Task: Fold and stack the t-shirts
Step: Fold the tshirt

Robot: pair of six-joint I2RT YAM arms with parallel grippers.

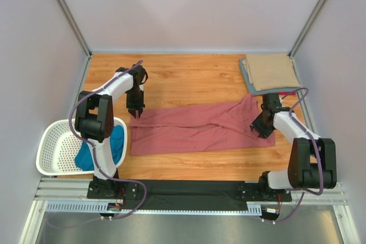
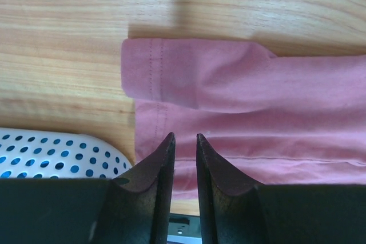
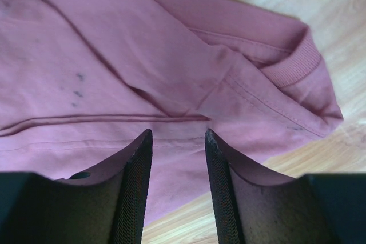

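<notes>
Left gripper (image 2: 184, 138): fingers stand a narrow gap apart with nothing between them. It is poised over the left end of the rose-red t-shirt (image 1: 194, 130), close to the hemmed edge. Whether the tips touch the cloth cannot be told.

Right gripper (image 3: 178, 134): fingers parted wider, nothing clamped. It is over the right end of the same shirt, near the ribbed collar (image 3: 297, 64). Contact with the cloth cannot be confirmed.

The rose-red t-shirt lies on the wooden table (image 1: 189, 75) between the two arms, folded lengthwise into a long band. A few small dark spots (image 3: 77, 92) mark the fabric.

A tan t-shirt (image 1: 273, 71) sits folded on a grey-blue t-shirt (image 1: 247, 79) at the far right corner. A teal t-shirt (image 1: 118, 141) lies crumpled in the white perforated basket (image 1: 51, 150) at the near left.
</notes>
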